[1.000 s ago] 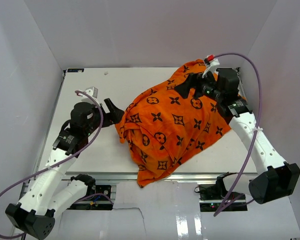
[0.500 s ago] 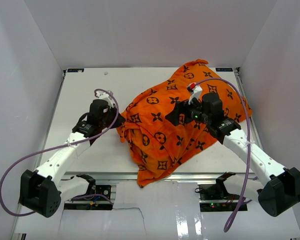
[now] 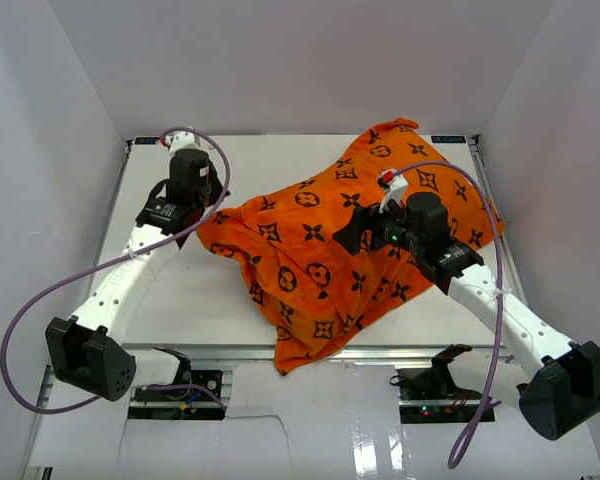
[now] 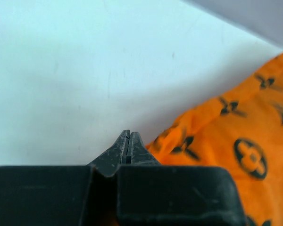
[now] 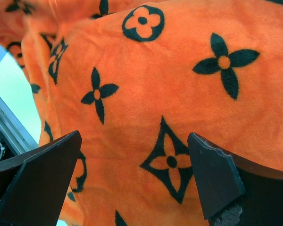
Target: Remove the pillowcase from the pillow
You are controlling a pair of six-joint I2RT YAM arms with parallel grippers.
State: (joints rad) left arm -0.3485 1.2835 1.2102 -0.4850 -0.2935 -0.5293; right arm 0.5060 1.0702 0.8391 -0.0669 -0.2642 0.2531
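Left gripper (image 3: 210, 212) shut beside pillowcase (image 3: 320, 270) corner; right gripper (image 3: 348, 230) spread wide over fabric; table (image 3: 210, 300) beneath.

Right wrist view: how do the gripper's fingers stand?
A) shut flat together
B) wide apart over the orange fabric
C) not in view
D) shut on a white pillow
B: the right gripper stands wide open, with the orange pillowcase showing in the gap.

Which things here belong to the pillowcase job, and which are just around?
Job: pillowcase; pillow, hidden from view; left gripper, shut beside its corner; right gripper, open over it.
Not job: table; purple cables; white walls.
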